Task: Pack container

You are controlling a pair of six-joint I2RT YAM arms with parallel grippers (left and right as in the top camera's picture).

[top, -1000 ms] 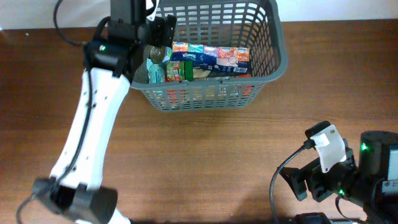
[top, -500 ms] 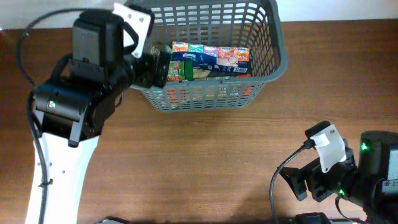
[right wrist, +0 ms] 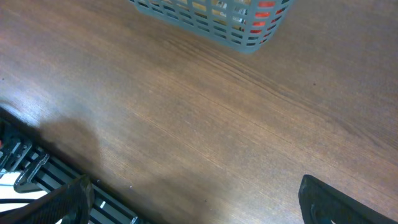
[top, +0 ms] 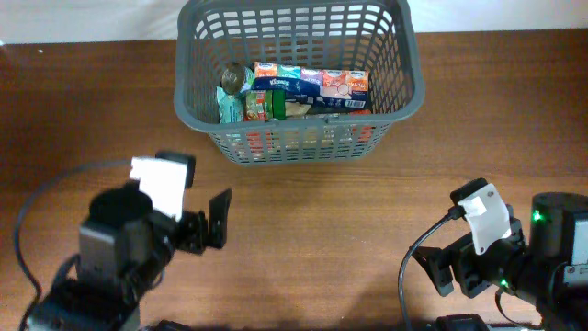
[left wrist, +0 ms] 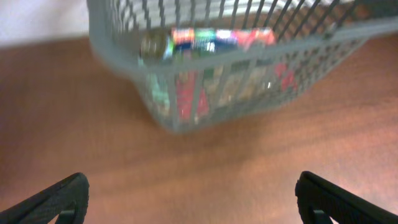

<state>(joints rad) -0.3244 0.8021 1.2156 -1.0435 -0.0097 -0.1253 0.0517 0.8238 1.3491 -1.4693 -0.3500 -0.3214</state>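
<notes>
The dark grey lattice basket (top: 400,97) stands at the far middle of the wooden table, holding several colourful packets and a round can. It shows blurred in the left wrist view (left wrist: 124,59), and its corner shows in the right wrist view (right wrist: 249,46). My left gripper (top: 216,221) is open and empty, high at the front left, well short of the basket; its fingertips frame bare wood in the left wrist view (left wrist: 189,202). My right gripper (top: 450,271) is open and empty at the front right, over bare wood in the right wrist view (right wrist: 199,199).
A black slotted base or rail (right wrist: 37,171) lies along the table's front edge below the right gripper. Cables trail from both arms. A white wall backs the table (left wrist: 37,18).
My left arm has pulled back from the basket's left rim to the front left of the table. The right arm has not moved.
</notes>
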